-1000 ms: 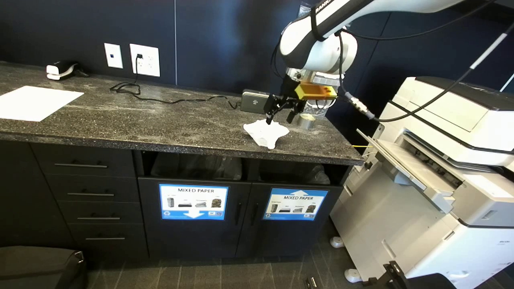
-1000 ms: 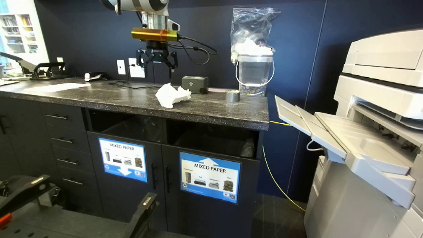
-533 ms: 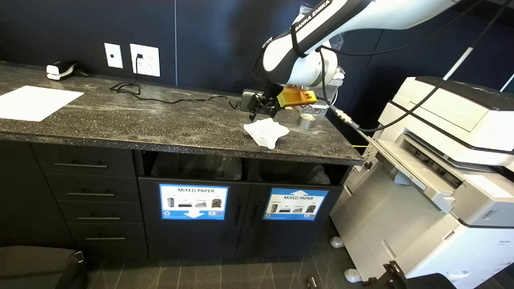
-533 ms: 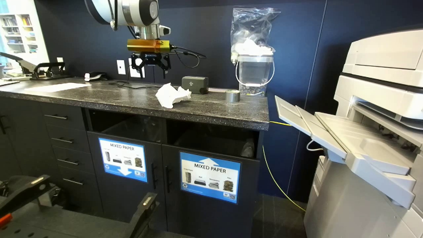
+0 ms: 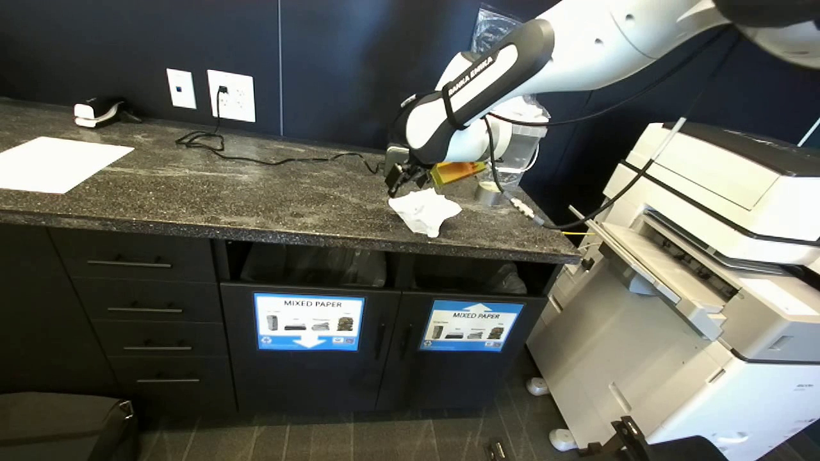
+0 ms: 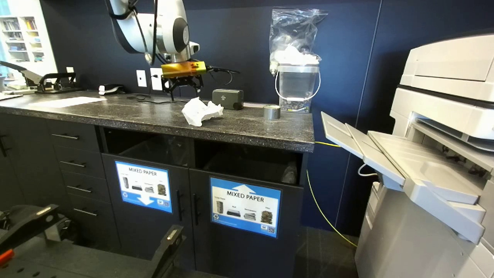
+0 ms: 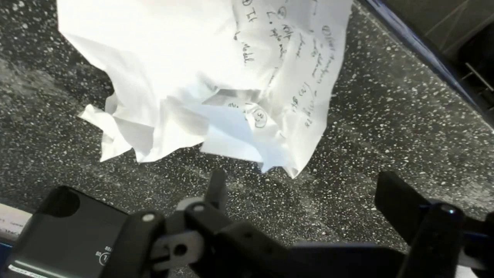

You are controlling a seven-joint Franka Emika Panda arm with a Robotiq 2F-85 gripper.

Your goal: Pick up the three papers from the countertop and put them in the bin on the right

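Here, arm (image 5: 477, 86) low, aslant over the countertop (image 5: 288, 198), tool (image 7: 302, 188) wide near crumpled paper (image 7: 162, 54).

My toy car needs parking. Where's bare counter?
Countertop between the flat white sheet and crumpled paper, in front of the black cable; smaller patch in front of silver tape roll. Crowded: behind crumpled paper, near open jaws and black box.

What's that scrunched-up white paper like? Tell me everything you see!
The scrunched-up white paper looks thin and creased, with bent-up folds, pointy corners and dark handwriting, including what looks like a circled 3. It lies on the speckled dark countertop, toward the front. The open gripper nearby doesn't appear to touch it.
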